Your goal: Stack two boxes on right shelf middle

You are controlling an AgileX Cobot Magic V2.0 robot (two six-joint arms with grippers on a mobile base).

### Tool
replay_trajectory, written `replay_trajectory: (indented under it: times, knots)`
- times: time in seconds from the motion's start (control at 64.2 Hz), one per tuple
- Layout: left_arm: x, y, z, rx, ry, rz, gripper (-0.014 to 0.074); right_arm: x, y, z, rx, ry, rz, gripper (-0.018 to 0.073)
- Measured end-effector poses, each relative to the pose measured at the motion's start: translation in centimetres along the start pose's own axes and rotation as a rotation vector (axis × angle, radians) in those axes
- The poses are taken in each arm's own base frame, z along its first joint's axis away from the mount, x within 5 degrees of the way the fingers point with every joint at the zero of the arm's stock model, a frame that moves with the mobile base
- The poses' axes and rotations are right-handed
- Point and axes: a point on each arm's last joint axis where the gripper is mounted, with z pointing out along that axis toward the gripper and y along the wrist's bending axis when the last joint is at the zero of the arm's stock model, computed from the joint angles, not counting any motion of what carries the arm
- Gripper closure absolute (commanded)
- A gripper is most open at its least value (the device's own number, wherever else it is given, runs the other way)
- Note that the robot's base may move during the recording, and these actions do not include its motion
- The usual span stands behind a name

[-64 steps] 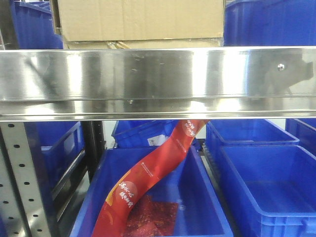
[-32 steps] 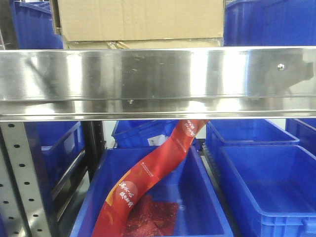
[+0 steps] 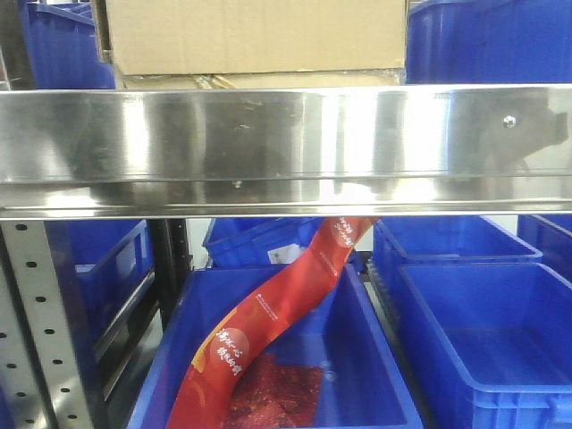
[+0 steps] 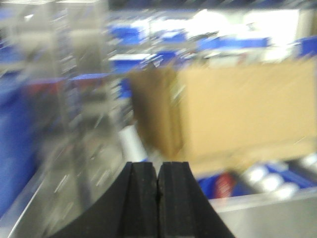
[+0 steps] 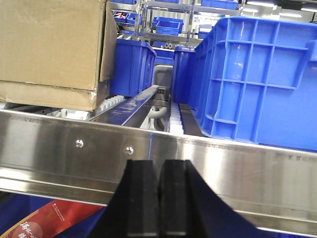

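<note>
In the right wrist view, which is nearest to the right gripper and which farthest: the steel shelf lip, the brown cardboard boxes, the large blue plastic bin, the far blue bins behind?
1. Shiny stainless-steel shelf lip, directly ahead of the right gripper, whose fingers are shut.
2. Stacked brown cardboard boxes at left and large blue plastic bin at right: too close to call.
3. Far blue bins, centre background.

Steel shelf [image 3: 286, 147] under stacked boxes [image 3: 255, 36], bins [image 3: 487, 40]

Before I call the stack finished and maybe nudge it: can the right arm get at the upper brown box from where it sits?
Probably yes. The right gripper, fingers shut, sits at the shelf lip; the upper box lies up-left with open space between.
</note>
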Motion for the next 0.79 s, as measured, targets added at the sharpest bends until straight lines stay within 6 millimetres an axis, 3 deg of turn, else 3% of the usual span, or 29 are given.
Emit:
replay_trajectory:
  times: [0.187,0.327,0.794]
  knots:
    - [5.0,0.4,-2.0,-0.089,0.020,-0.027,0.0707,0.0,0.0,0.0,0.000,0.000,0.000,0.0722]
    - [7.0,0.3,-2.8,-0.110,0.002,-0.029,0.0707,0.0,0.0,0.0,0.000,0.000,0.000,0.0722]
    - [7.2,0.3,-2.9,-0.110,-0.004,-0.036,0.0707,0.1,0.0,0.0,0.000,0.003,0.000,0.0722]
